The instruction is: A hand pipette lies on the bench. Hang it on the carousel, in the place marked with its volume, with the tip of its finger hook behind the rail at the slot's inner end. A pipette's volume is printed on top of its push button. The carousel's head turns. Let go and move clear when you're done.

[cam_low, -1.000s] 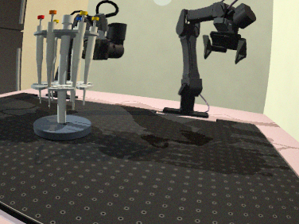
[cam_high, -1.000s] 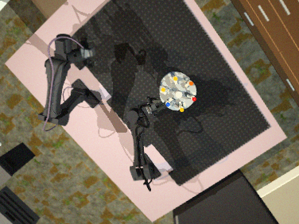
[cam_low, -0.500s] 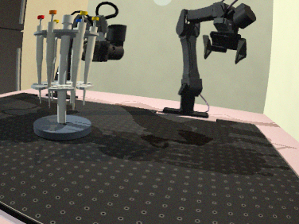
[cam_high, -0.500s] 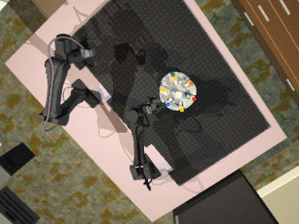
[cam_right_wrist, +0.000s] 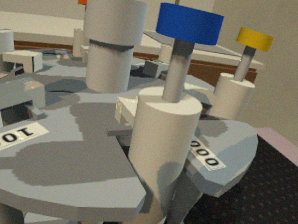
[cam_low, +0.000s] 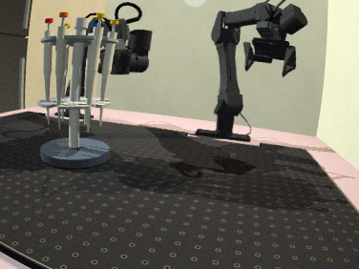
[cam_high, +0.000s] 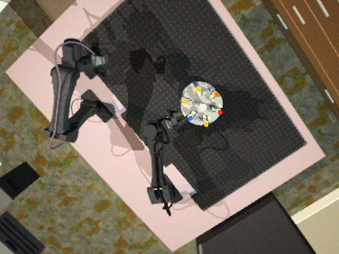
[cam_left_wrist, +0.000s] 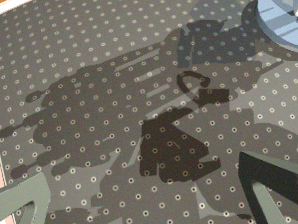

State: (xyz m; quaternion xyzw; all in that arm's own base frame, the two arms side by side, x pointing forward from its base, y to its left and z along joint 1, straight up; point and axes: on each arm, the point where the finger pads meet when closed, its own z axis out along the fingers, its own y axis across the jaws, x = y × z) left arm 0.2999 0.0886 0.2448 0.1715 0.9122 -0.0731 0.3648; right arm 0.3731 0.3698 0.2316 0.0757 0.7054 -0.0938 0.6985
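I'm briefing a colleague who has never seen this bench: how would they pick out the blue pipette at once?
Find the carousel, a pale post with a notched disc near its top, on a round blue-grey base. At the disc's edge, beside the right arm's pincer, stands the blue pipette. Only its button is blue; the others are yellow, orange or red.
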